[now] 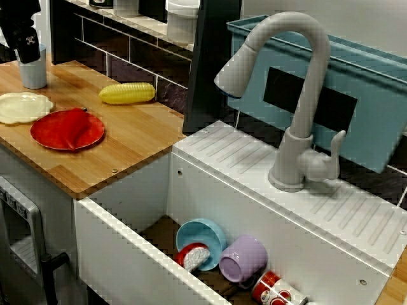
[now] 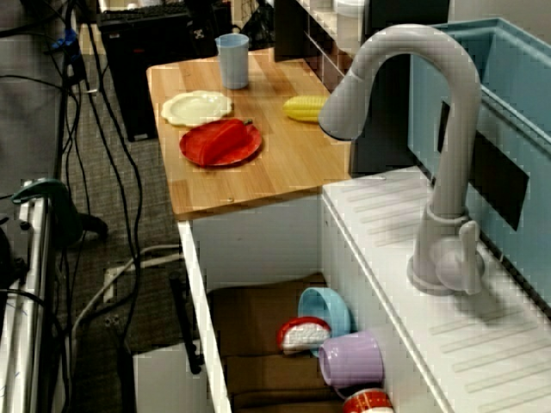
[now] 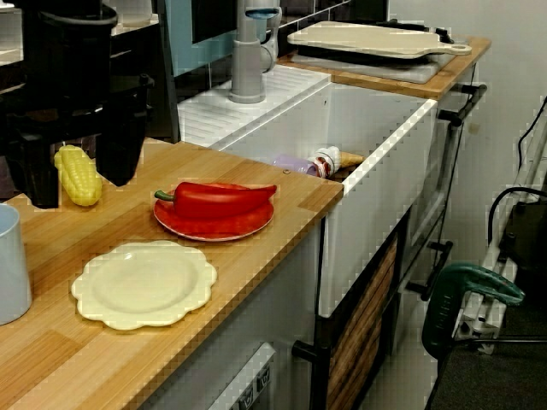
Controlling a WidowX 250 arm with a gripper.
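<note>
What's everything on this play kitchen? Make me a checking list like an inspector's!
Surface: wooden counter beside a white sink.
Job's things: pale blue cup and yellow plastic corn cob, nearest the black hand.
Clutter: red pepper on a red plate; empty cream scalloped plate; blue bowl and purple mug in the sink.
Hand: open, holding nothing, above the counter.
Cables: black cables on the floor.
Surroundings: grey tap, teal crate, cream cutting board.
</note>
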